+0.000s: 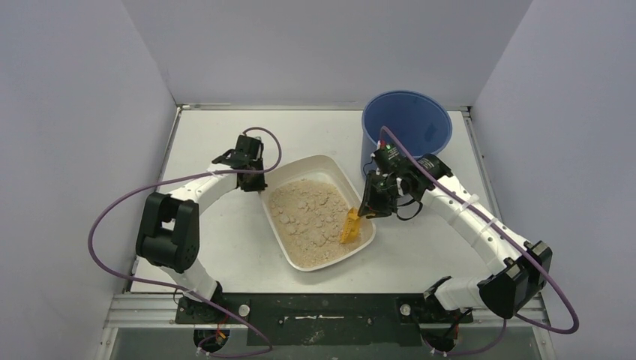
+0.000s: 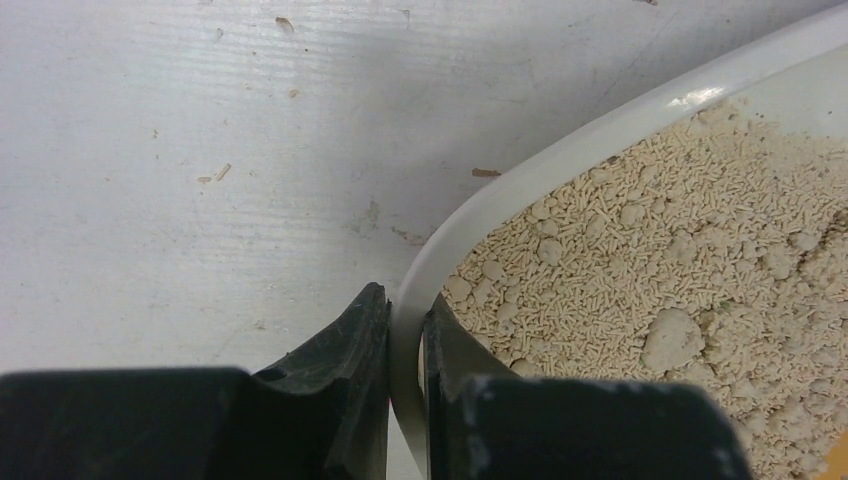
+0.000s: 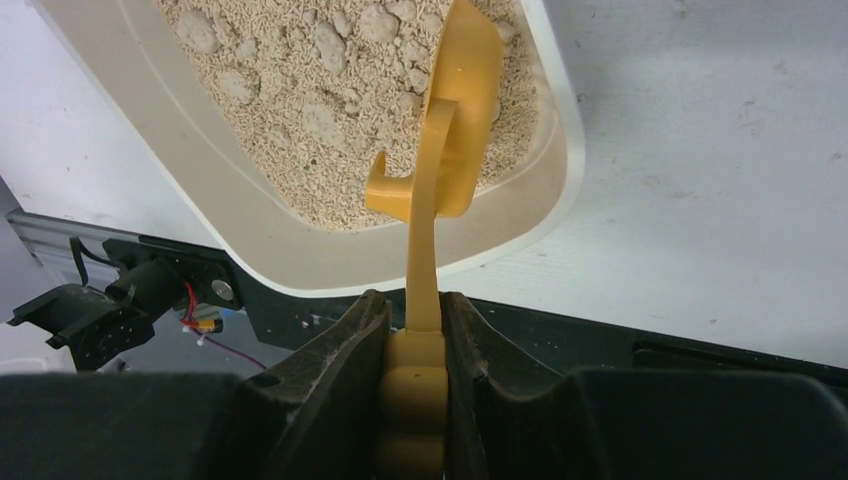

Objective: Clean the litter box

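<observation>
1. The litter box (image 1: 322,160) sits slantwise in the middle of the white table (image 1: 225,247), its long sides running from far left to near right.
2. Beige litter (image 1: 307,217) fills it, lumpy with clumps.
3. The left gripper (image 1: 253,182) is down at the box's far-left corner, right at the rim; from up here I cannot make out how its jaws stand.
4. The right gripper (image 1: 371,204) hangs over the box's right rim, and an orange scoop (image 1: 350,225) slopes down from it, its lower end over the litter by the right wall.
5. A blue bucket (image 1: 407,124) stands upright just beyond the box's far-right corner, behind the right wrist.
6. Purple cables (image 1: 93,229) loop along both arms.
</observation>
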You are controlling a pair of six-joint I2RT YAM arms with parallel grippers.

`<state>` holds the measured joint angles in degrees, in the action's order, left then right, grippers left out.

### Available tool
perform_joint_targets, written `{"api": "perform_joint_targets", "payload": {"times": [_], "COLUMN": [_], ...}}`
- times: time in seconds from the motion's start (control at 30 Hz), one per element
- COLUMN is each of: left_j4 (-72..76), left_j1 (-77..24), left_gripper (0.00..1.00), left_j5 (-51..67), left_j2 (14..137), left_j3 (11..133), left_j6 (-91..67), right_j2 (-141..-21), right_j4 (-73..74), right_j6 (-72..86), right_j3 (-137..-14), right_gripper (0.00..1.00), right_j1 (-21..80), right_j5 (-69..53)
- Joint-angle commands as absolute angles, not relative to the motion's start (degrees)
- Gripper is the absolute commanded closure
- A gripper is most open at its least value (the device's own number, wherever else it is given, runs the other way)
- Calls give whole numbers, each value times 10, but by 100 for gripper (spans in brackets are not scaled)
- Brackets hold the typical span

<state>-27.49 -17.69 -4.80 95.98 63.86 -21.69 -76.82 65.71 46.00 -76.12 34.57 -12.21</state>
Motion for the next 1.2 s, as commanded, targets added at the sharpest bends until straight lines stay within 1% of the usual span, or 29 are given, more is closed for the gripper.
{"api": "perform_joint_targets", "payload": {"times": [0.0, 0.37, 0.6, 0.77, 1.0, 1.17], "left_j4": [-258, -253, -250, -256, -278, -277], "left_j1": [-191, -212, -213, -214, -214, -214], "left_gripper": [100, 100, 100, 100, 100, 100], "left_j5": [-46, -47, -50, -57, -57, -62], "left_j2": [930, 863, 812, 783, 754, 736], "left_j3": [612, 553, 512, 501, 512, 507], "left_j6": [-258, -296, -297, -295, -269, -260], "right_j2": [-764, -679, -630, -642, -699, -739], "right_j4": [608, 468, 342, 245, 37, -75], "right_j6": [490, 566, 614, 629, 671, 691], "right_j3": [-722, -553, -422, -359, -278, -253], "right_gripper": [100, 100, 100, 100, 100, 100], "right_j1": [350, 363, 381, 400, 421, 426], "right_j5": [-156, -179, -170, -162, -158, -140]}}
